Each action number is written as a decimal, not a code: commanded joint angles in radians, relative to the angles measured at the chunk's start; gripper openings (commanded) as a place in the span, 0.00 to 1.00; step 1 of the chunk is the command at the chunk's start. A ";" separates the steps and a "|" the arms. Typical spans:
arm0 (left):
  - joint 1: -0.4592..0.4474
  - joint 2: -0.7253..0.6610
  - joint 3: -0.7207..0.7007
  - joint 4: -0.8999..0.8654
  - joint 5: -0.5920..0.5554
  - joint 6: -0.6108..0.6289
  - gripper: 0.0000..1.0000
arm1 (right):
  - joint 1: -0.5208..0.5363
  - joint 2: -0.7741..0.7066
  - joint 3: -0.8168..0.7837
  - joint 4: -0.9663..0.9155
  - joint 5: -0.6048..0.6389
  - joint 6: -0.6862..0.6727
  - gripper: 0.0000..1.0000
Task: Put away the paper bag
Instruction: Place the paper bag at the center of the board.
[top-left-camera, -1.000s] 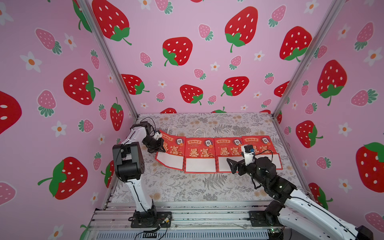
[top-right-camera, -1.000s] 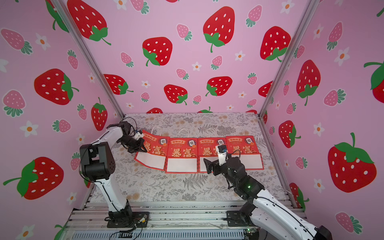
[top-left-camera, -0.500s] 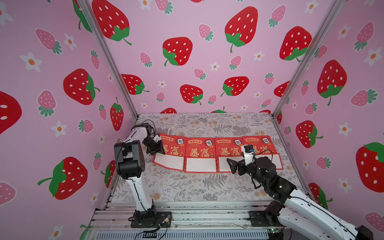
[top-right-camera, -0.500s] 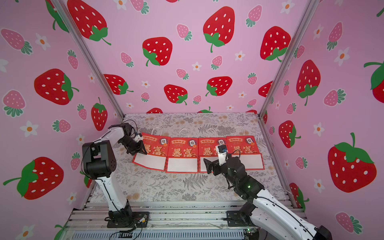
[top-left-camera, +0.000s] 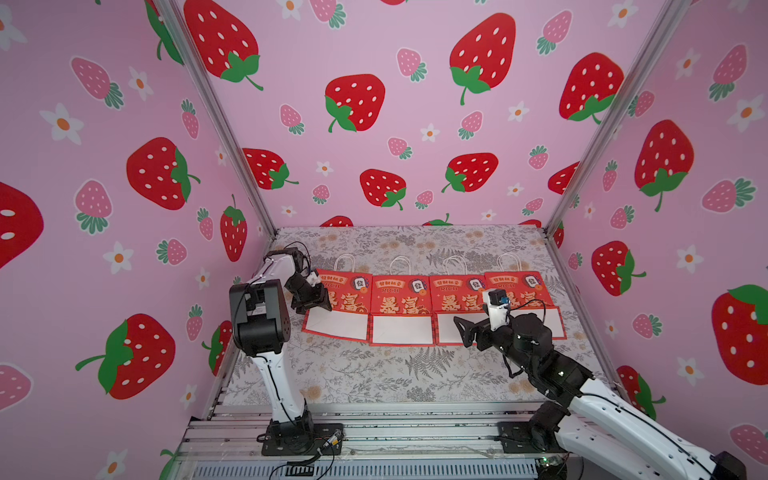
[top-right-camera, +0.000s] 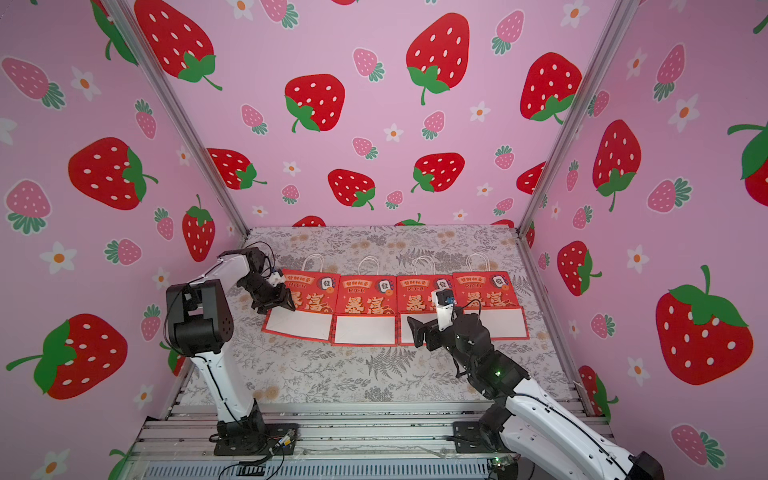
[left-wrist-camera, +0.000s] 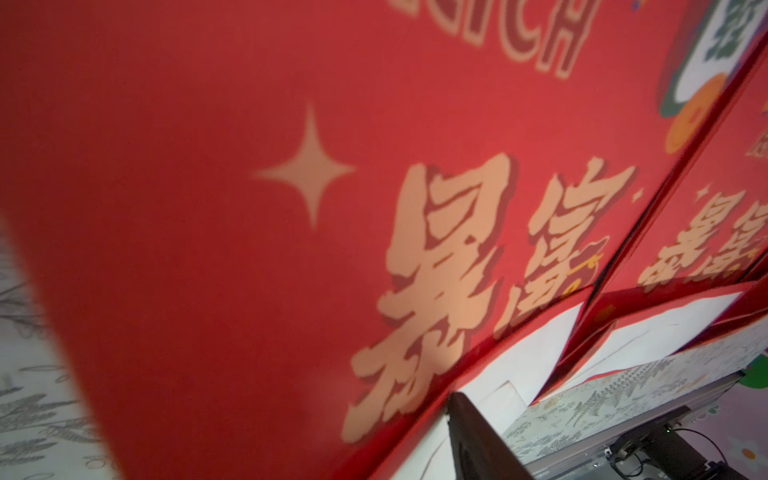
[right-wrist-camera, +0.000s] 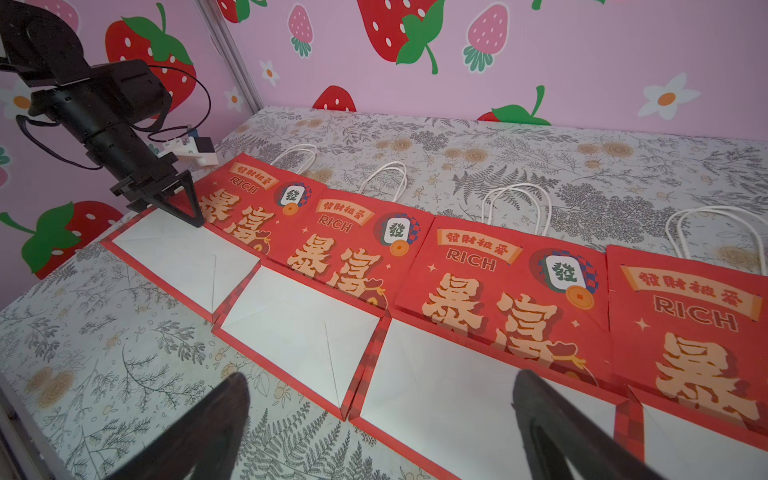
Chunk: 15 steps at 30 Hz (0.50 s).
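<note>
Several red paper bags with white cord handles lie flat in a row on the floral cloth. The leftmost paper bag (top-left-camera: 347, 301) (top-right-camera: 311, 303) (right-wrist-camera: 237, 208) fills the left wrist view (left-wrist-camera: 208, 208). My left gripper (top-left-camera: 318, 301) (top-right-camera: 282, 301) (right-wrist-camera: 166, 205) sits at this bag's left edge, jaws apart, the edge between them. Only one finger (left-wrist-camera: 473, 440) shows in the left wrist view; the bag hides the other. My right gripper (top-left-camera: 461, 332) (top-right-camera: 417, 332) (right-wrist-camera: 380, 376) hangs open over the white folded bottom of the third bag (top-left-camera: 455, 299) (right-wrist-camera: 498, 299), holding nothing.
The second bag (top-left-camera: 401, 299) and the fourth bag (top-left-camera: 519, 291) complete the row; the right wrist camera overhangs the fourth. Pink strawberry walls close in on three sides. The floral cloth (top-left-camera: 374, 374) runs to the metal rail at the front (top-left-camera: 395, 432).
My left gripper has opened from shut. The leftmost bag's raised left edge has come down and the bag lies flatter. The right arm has not moved.
</note>
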<state>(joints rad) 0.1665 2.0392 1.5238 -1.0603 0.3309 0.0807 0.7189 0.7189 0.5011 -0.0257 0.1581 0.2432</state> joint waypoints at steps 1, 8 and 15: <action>0.004 -0.020 0.000 -0.039 -0.013 -0.003 0.70 | -0.003 -0.013 -0.001 0.015 -0.005 0.008 0.99; 0.004 -0.029 -0.001 -0.043 -0.032 -0.007 0.84 | -0.004 -0.017 -0.003 0.015 -0.007 0.008 0.99; 0.004 -0.031 0.020 -0.055 -0.092 -0.010 0.87 | -0.005 -0.016 -0.003 0.015 -0.006 0.008 0.99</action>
<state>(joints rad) 0.1665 2.0388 1.5219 -1.0779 0.2749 0.0738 0.7189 0.7162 0.5011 -0.0257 0.1577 0.2432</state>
